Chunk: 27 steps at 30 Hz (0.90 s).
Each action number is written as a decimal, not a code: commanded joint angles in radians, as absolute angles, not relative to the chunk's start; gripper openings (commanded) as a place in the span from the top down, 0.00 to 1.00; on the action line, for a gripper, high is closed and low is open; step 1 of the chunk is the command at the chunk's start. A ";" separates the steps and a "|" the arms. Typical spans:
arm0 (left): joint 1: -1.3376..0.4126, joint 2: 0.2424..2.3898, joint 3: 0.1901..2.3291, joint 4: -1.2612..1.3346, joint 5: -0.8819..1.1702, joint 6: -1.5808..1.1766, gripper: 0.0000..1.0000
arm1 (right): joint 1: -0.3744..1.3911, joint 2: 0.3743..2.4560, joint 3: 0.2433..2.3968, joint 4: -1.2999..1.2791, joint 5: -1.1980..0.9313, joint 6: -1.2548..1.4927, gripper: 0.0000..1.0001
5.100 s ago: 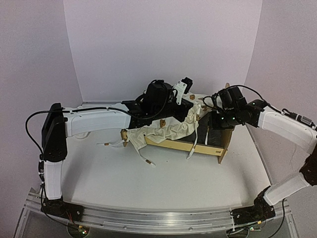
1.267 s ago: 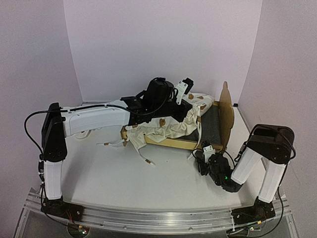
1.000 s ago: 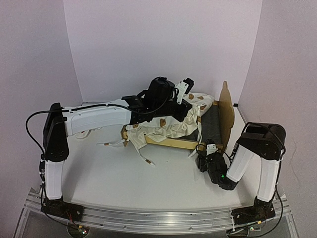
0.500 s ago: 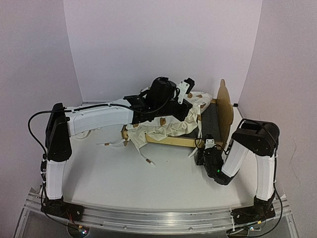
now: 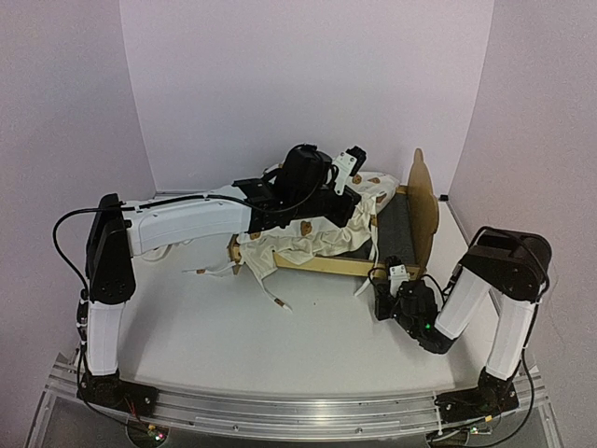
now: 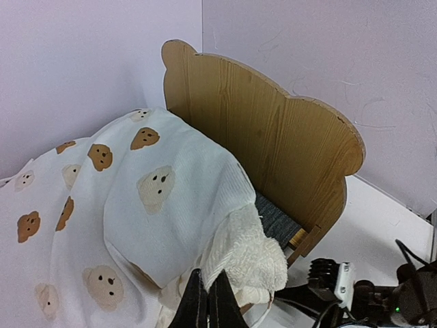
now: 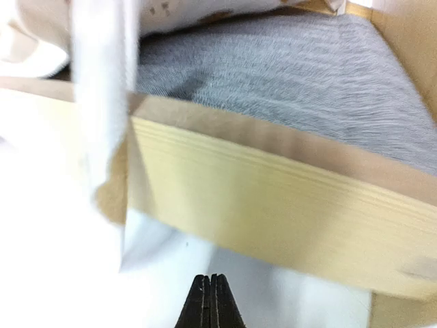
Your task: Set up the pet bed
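Pale lilac walls close in a white table (image 5: 280, 345), where the pet bed (image 5: 401, 229) sits towards the back right with its bear-eared headboard (image 5: 424, 198) upright.

The biggest change is on the right. A few seconds ago the right arm reached over the head end of the bed. It has since pulled away and folded down low on the table. Its jaws stood apart a second ago and have now closed. The right gripper (image 5: 392, 282) is pressed shut with nothing between its fingertips, as the wrist view confirms (image 7: 210, 301). I take this to mean the arm has finished with the frame, or is about to nudge it with closed fingers.

The bed's front rail (image 7: 273, 198) lies just ahead of that gripper and slightly above it, not touching. The grey felt base (image 7: 273, 68) lies beyond the rail. A white tie (image 7: 102, 102) hangs over the rail, ahead and to the left of the fingertips.

The left gripper (image 5: 347, 171) has hardly moved. It is clamped on an edge of the bear-print cushion (image 6: 136, 205) and holds that edge up. The headboard stands close ahead of it and to its right. Below it the cushion lies bunched over the foot half of the bed and leaves the felt bare near the headboard. The cushion has not yet been spread flat.
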<state>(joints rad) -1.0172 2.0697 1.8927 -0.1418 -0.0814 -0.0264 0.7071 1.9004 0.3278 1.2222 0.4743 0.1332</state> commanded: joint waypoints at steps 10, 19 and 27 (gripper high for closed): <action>-1.011 2.062 1.925 -0.137 -0.086 -0.032 1.00 | 0.688 1.689 0.235 1.118 0.408 0.226 0.92; -1.009 2.058 1.923 -0.163 -0.086 -0.024 1.00 | 0.606 1.535 0.335 0.730 0.228 0.441 0.52; -1.009 2.090 1.914 -0.214 -0.081 -0.020 1.00 | 0.606 1.088 0.432 0.049 0.216 0.497 0.44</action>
<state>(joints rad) -1.0142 2.0700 1.8923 -0.1890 -0.0756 -0.0246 0.6056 1.2643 0.3377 0.4716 0.2459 0.4467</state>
